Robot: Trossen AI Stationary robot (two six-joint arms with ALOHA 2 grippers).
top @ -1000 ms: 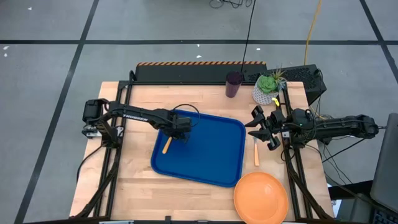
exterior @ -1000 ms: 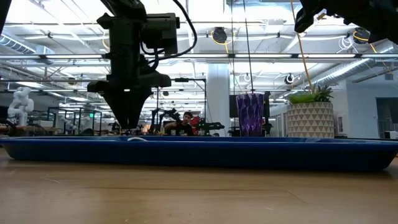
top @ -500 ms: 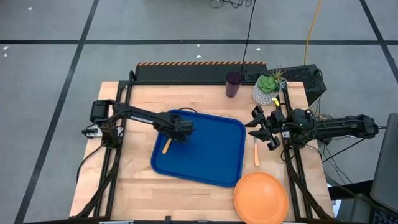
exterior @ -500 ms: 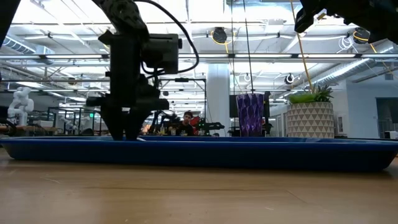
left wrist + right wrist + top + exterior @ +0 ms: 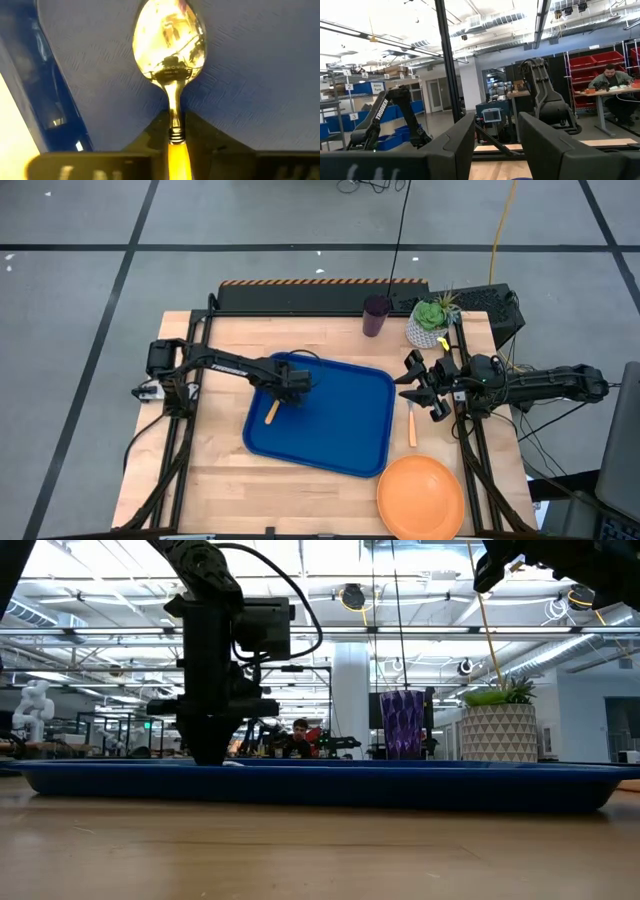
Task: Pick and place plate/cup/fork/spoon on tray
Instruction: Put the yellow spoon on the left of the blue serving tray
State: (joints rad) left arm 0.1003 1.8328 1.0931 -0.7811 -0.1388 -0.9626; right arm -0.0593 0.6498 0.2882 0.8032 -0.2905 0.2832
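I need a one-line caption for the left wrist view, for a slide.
Left gripper closed on the orange-handled metal spoon, which lies on the large blue plastic tray.

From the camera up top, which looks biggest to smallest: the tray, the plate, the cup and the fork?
1. tray
2. plate
3. cup and fork: unsure; the cup looks wider, the fork looks longer.

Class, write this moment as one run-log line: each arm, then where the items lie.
left gripper: jaws shut on spoon, on tray | right gripper: waiting, open | fork, plate: on table
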